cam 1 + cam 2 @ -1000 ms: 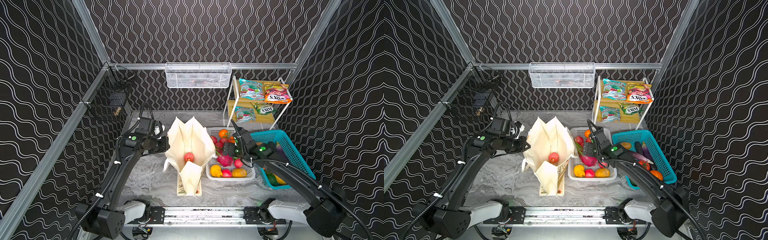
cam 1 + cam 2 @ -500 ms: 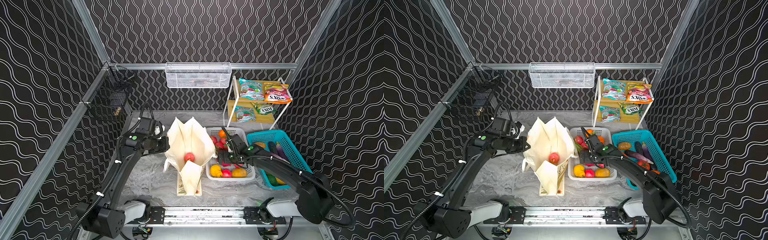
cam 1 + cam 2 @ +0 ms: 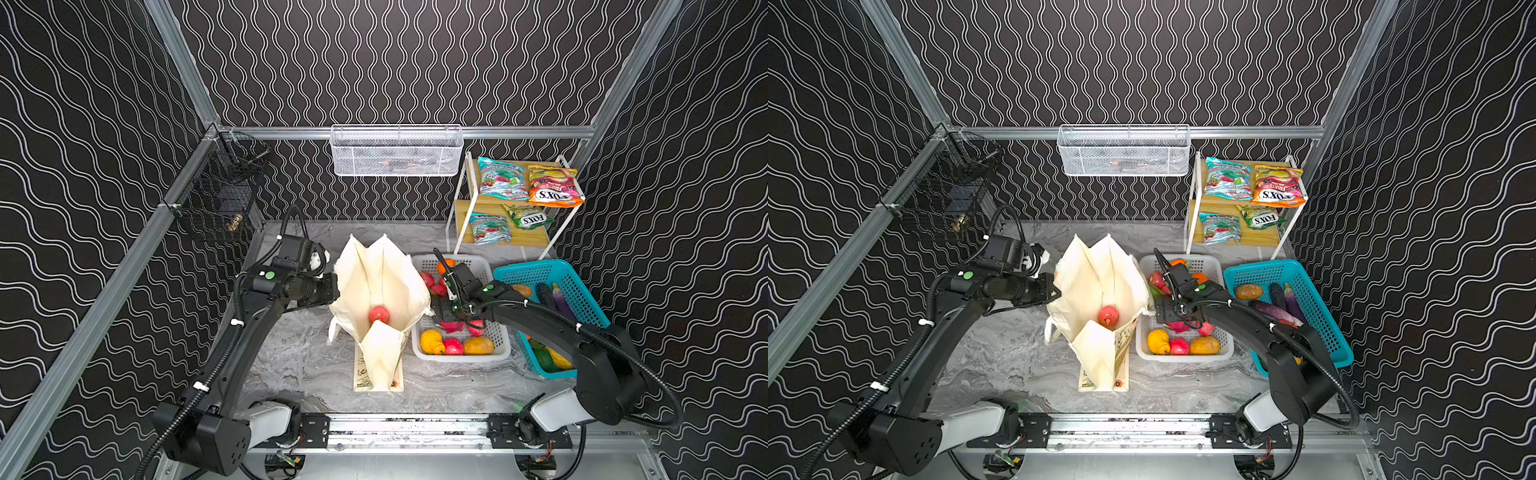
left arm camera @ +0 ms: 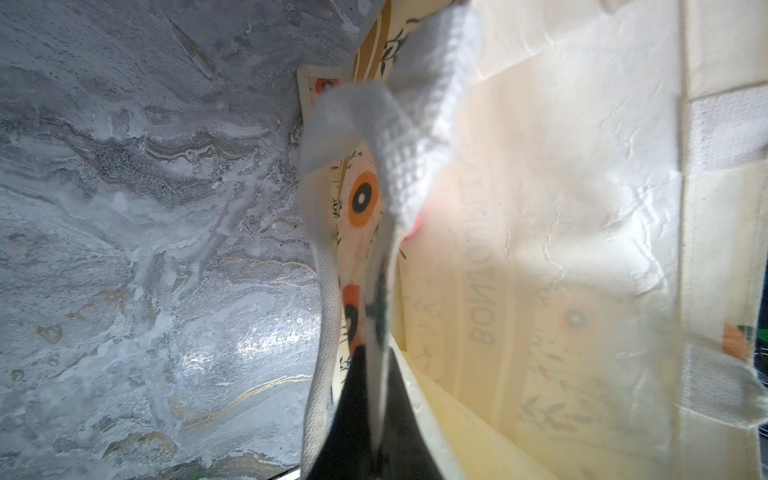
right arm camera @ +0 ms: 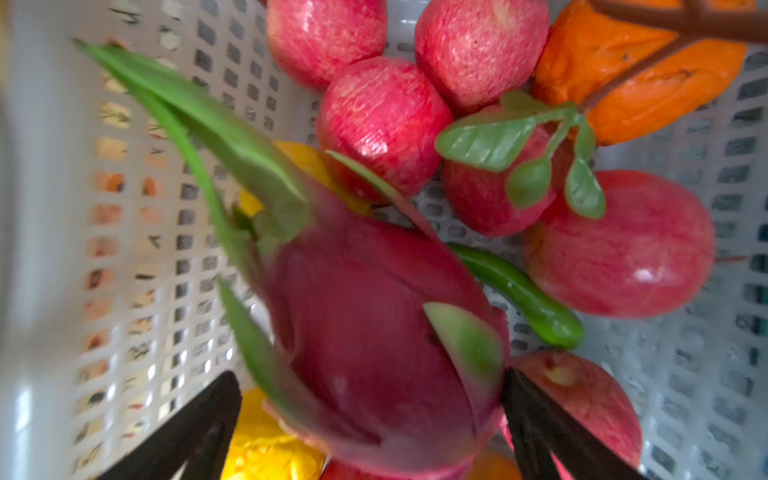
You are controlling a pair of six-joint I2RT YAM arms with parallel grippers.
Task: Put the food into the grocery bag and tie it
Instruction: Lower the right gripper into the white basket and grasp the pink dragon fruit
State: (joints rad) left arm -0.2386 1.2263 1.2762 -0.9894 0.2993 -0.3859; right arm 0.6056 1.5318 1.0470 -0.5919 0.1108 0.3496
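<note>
The cream grocery bag [image 3: 384, 278] [image 3: 1100, 274] stands open mid-table with a red fruit [image 3: 378, 314] [image 3: 1108, 316] inside. My left gripper [image 3: 335, 291] [image 3: 1057, 293] [image 4: 376, 415] is shut on the bag's left rim, cloth pinched between its jaws; a white strap handle [image 4: 399, 137] droops in front. My right gripper [image 3: 451, 322] [image 3: 1177, 321] [image 5: 370, 419] is down in the white basket [image 3: 461, 357], open, its fingers [image 5: 199, 424] on either side of a magenta dragon fruit [image 5: 374, 332]. Red apples [image 5: 382, 124] and an orange fruit [image 5: 636, 70] lie beyond it.
A teal basket [image 3: 536, 274] of vegetables sits right of the white one. A shelf rack [image 3: 455, 208] at the back right holds teal [image 3: 500, 178] and orange FOX'S [image 3: 552, 191] candy packets. A white mesh basket [image 3: 397, 151] hangs on the back wall and a black wire basket [image 3: 220, 199] on the left.
My right gripper has swung left and down into the white basket, over the dragon fruit. The left arm and the bag have stayed put.
</note>
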